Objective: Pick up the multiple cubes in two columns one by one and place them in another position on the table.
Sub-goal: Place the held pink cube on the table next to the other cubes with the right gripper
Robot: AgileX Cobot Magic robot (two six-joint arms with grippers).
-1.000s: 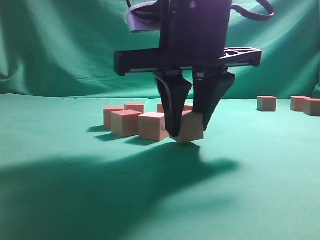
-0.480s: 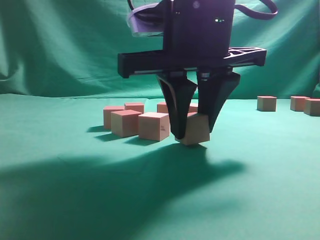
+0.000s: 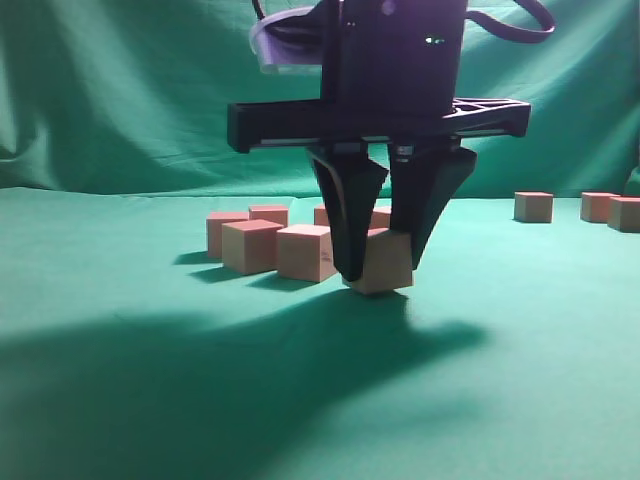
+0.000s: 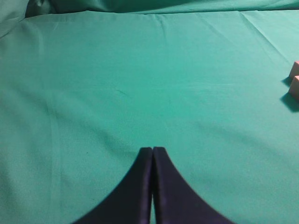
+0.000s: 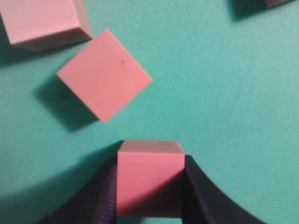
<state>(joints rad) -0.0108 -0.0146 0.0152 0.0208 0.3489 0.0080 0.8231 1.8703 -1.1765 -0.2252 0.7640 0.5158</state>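
Gripping cube (image 5: 149,179), right gripper (image 3: 380,268)

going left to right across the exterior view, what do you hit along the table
cluster of loose cubes → right gripper clamped on a slightly tilted cube → lone cube → pair of cubes at the right edge

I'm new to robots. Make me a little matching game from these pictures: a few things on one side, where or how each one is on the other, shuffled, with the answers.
Things
1. right gripper
2. left gripper
3. held cube
4. three far cubes
5. table

States
A. standing apart at the back right of the exterior view
B. shut on a cube
C. covered in green cloth
D. shut, holding nothing
E. clamped between two black fingers

Pairs: 1-B, 2-D, 3-E, 4-A, 5-C
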